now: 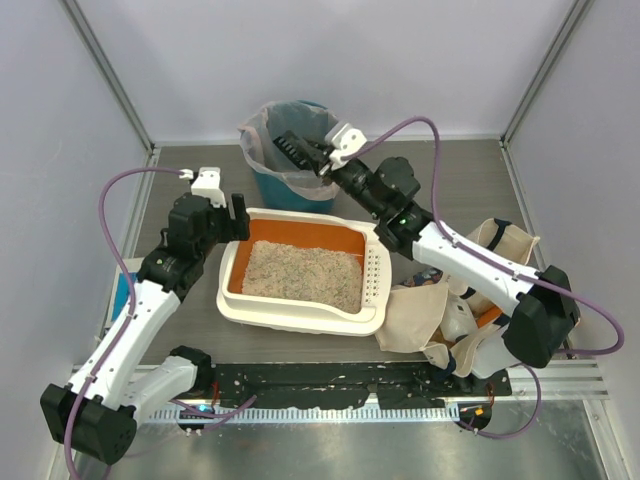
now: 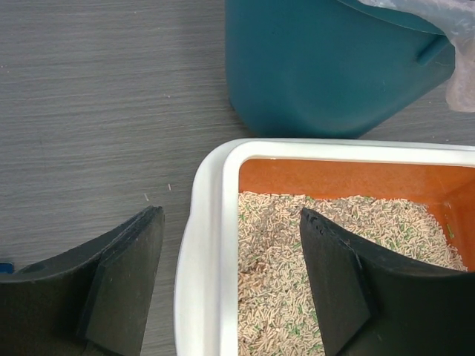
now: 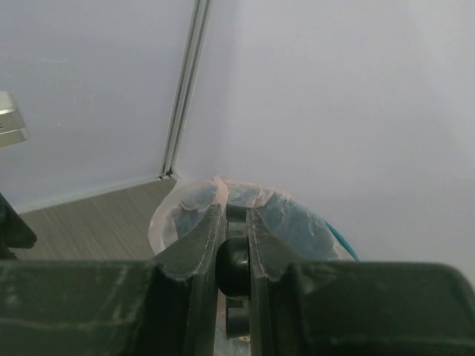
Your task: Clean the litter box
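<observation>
The litter box (image 1: 300,318) is a cream-white tray with orange inner walls and beige pellet litter (image 1: 305,275), lying mid-table. My left gripper (image 1: 236,226) hangs over its left end, open. In the left wrist view the box's white rim (image 2: 204,245) runs between the two fingers of my left gripper (image 2: 230,215), one outside over the table, one over the litter, neither touching. My right gripper (image 1: 325,160) is shut on the handle of a black slotted scoop (image 1: 295,150), held above the teal bin (image 1: 290,185). The right wrist view shows the scoop handle (image 3: 236,263) pinched in my right gripper (image 3: 236,211).
The teal bin (image 2: 326,67) with its clear plastic liner (image 3: 185,204) stands just behind the box's far-left corner. A beige cloth tote bag (image 1: 420,315) slumps against the box's perforated right end. Grey walls and metal posts enclose the table on three sides.
</observation>
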{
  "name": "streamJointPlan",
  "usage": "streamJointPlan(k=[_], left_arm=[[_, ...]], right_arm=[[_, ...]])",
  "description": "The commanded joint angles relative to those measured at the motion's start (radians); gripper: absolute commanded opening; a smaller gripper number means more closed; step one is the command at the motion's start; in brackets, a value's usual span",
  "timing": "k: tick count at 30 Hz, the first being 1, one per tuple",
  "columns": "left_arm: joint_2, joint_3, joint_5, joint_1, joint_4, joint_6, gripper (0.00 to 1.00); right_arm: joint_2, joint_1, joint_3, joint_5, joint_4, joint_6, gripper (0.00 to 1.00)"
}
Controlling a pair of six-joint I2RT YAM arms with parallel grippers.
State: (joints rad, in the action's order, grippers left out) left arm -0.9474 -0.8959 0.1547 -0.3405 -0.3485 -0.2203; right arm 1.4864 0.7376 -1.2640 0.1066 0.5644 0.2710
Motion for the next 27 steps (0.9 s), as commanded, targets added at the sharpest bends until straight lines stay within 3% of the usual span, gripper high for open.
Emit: streamJointPlan(k=[1,7,14,23,27], left_arm=[[-0.007,-0.006,-0.006,-0.006,0.031,0.013,0.76],[-0.014,-0.006,-0.009,-0.011,0.029,0.015,0.75],[-0.065,-0.012,-0.014,-0.023,0.017,0.027,0.69],[-0.083,-0.011,0.0,-0.045,0.009,0.044,0.68],[-0.077,-0.011,0.011,-0.051,0.008,0.052,0.69]], right_arm=[[-0.06,0.087,0.023,-0.102,0.101,0.26,0.01],[-0.1,0.092,0.052,-0.137,0.213,0.189,0.01],[-0.222,0.095,0.104,-0.065,0.341,-0.128,0.01],[-0.406,0.095,0.172,-0.102,0.184,-0.25,0.01],[-0.463,0.095,0.183,-0.214,0.094,-0.317,0.01]])
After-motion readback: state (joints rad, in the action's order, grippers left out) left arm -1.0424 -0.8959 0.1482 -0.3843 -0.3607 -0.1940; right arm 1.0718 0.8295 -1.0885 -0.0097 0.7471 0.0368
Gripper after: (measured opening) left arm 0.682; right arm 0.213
